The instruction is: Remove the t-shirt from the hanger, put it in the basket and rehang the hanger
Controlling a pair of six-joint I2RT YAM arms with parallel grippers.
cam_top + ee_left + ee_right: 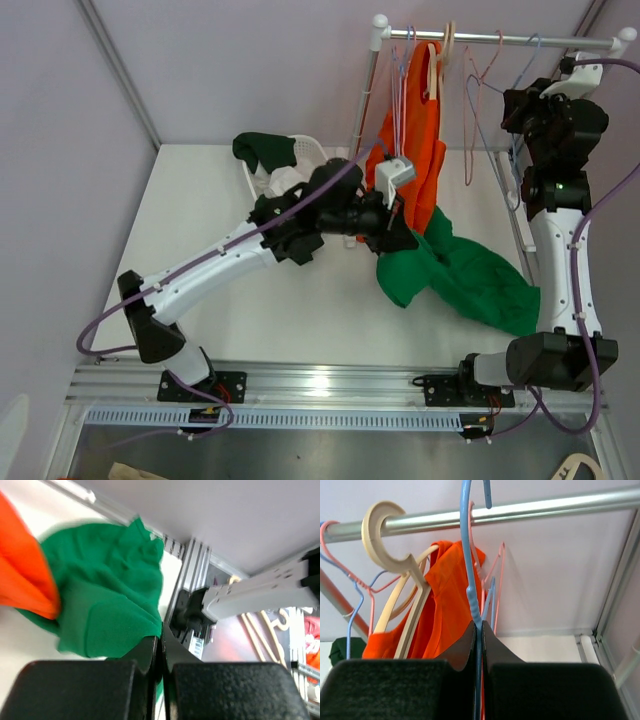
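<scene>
Shirt [412, 140], orange, hangs long axis downward from a beige hanger [416, 602] on the rail [545, 507] at the upper centre of the top view. Its hem is just beside the left fingers [159, 642], which are pressed together, apparently on a fold of green cloth [110, 600] trailing to the tabletop [200, 200]. Right fingers [477, 630] are clamped on a blue hanger [466, 545] further right along the rail, so the left arm is nearer the hem.

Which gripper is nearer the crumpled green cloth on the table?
Left. The left gripper is at the edge of the green cloth; the right gripper is up by the metal rail.
</scene>
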